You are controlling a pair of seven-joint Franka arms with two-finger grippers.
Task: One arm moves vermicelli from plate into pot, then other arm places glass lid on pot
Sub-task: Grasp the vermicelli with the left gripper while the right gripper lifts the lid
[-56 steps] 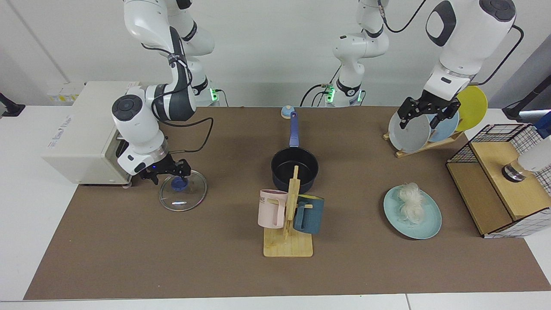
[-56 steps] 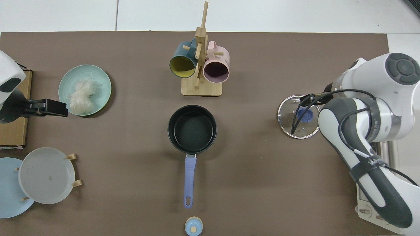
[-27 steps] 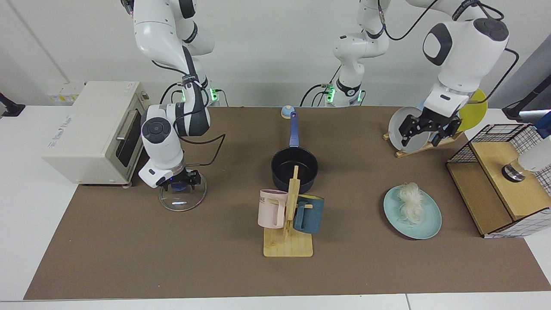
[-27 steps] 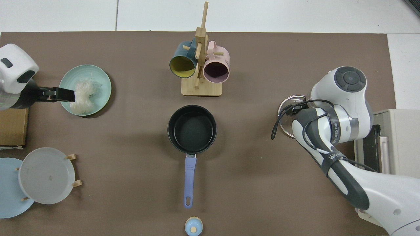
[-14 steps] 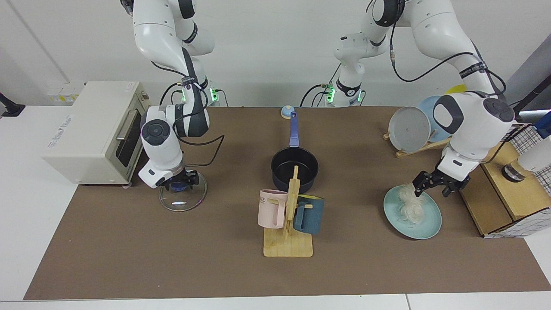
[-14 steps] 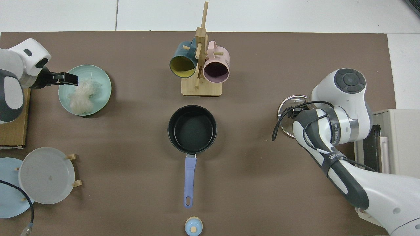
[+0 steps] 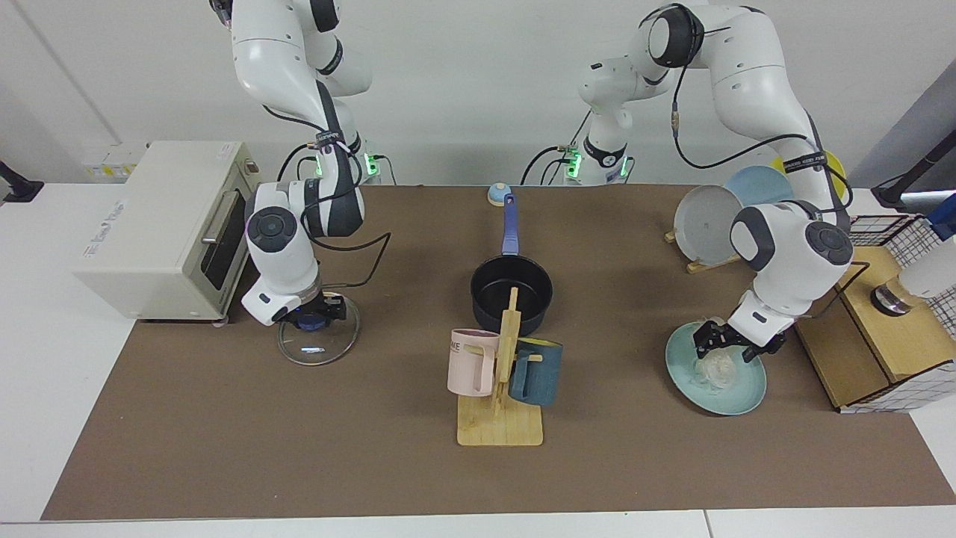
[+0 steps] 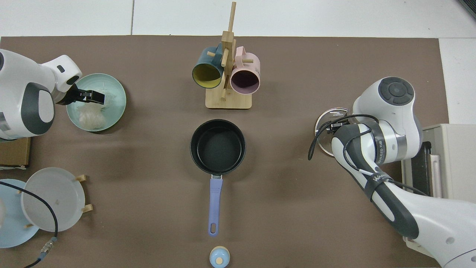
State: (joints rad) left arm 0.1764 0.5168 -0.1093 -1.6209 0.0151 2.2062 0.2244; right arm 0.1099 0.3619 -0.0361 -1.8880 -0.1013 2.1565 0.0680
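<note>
My left gripper (image 7: 723, 346) has dropped onto the vermicelli (image 7: 715, 368) on the plate (image 7: 747, 391), fingers spread around it, not yet closed. My right gripper (image 7: 315, 311) waits at the glass lid (image 7: 317, 344)'s knob, grip unclear. Pot (image 7: 511, 290) sits empty, so pickup comes next.

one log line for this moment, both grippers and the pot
left gripper: down on white vermicelli tangle on light-teal plate | right gripper: at blue knob of glass lid | black pot: empty

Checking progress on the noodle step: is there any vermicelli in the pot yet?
No: the top view shows the pot bare inside, and the vermicelli on the plate under the left claw.
</note>
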